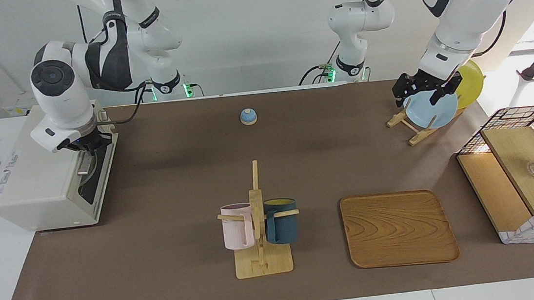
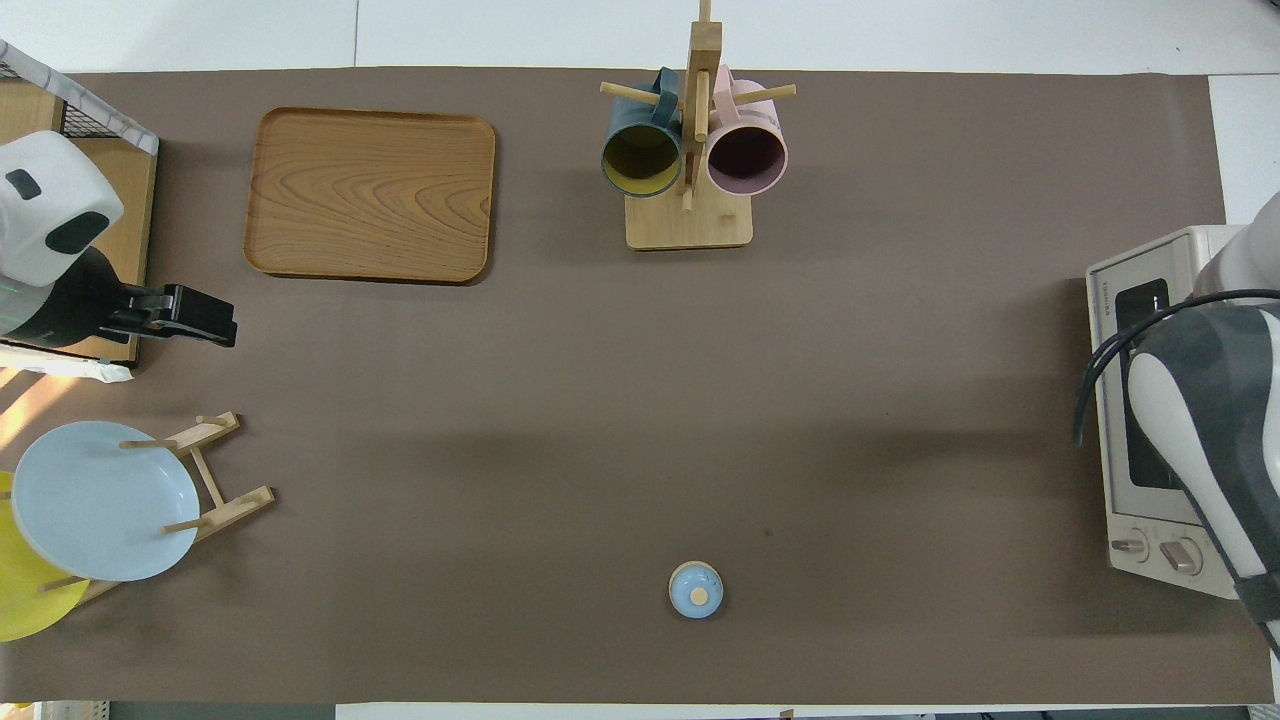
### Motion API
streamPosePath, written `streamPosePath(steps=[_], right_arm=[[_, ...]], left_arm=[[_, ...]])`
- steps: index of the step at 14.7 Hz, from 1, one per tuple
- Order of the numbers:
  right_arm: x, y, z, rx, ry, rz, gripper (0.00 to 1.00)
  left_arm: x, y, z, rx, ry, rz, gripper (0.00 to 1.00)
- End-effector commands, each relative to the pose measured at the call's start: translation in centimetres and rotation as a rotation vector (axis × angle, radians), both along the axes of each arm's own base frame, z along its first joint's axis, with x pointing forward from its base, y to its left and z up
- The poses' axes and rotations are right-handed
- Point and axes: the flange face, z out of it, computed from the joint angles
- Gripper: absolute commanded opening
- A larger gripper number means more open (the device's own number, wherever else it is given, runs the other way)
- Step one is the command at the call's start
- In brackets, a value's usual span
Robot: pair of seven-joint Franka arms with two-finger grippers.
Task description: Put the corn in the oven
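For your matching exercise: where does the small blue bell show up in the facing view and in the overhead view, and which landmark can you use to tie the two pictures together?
Facing view: the blue bell sits near the top centre, on the robots' edge of the brown mat.
Overhead view: the blue bell sits near the bottom centre.
Shared landmark: the mug rack, in line with the bell and farther from the robots.
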Motion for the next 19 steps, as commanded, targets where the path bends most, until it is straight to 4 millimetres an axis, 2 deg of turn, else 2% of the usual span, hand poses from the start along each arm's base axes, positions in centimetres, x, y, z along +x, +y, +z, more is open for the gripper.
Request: streamPosePath(steps=[1, 2, 3, 4, 5, 6, 8, 12, 14, 16, 17, 19], right_arm=[[0.2, 0.8, 4.5, 0.082, -0.015, -0.004, 0.0], [0.2, 1.1, 4.7, 0.103, -0.019, -0.007, 0.06], [0.3, 1.5, 4.9, 0.146, -0.029, -0.015, 0.18], [0.7, 2.1, 5.4, 0.2, -0.048, -0.027, 0.36], [1.1, 2.5, 5.9, 0.234, -0.059, -0.031, 0.78], [1.4, 2.7, 6.3, 0.253, -0.068, -0.032, 1.0], [1.6, 3.2, 6.6, 0.281, -0.069, -0.044, 1.0], [1.7, 5.5, 9.0, 0.269, -0.057, -0.006, 1.0], [2.3, 5.7, 8.3, 0.278, -0.057, -0.011, 1.0], [2.0, 8.1, 8.9, 0.265, -0.06, 0.015, 1.0], [2.0, 7.6, 8.9, 0.26, -0.061, 0.002, 1.0], [1.8, 8.4, 9.0, 0.257, -0.066, 0.004, 1.0]], left_arm=[[-0.6, 0.4, 0.4, 0.018, -0.016, -0.003, 1.0], [-0.6, 0.4, 0.3, 0.018, -0.015, -0.003, 1.0], [-0.6, 0.4, 0.3, 0.018, -0.015, -0.003, 1.0], [-0.6, 0.4, 0.3, 0.018, -0.015, -0.003, 1.0], [-0.6, 0.4, 0.4, 0.018, -0.016, -0.003, 1.0], [-0.6, 0.4, 0.3, 0.018, -0.015, -0.003, 1.0], [-0.7, 0.3, 0.3, 0.018, -0.015, -0.005, 1.0], [-0.6, 0.4, 0.3, 0.018, -0.015, -0.003, 1.0], [-0.6, 0.4, 0.3, 0.018, -0.015, -0.003, 1.0], [-0.6, 0.4, 0.4, 0.018, -0.016, -0.003, 1.0], [-0.7, 0.3, 0.3, 0.018, -0.015, -0.005, 1.0], [-0.6, 0.4, 0.3, 0.018, -0.015, -0.003, 1.0]])
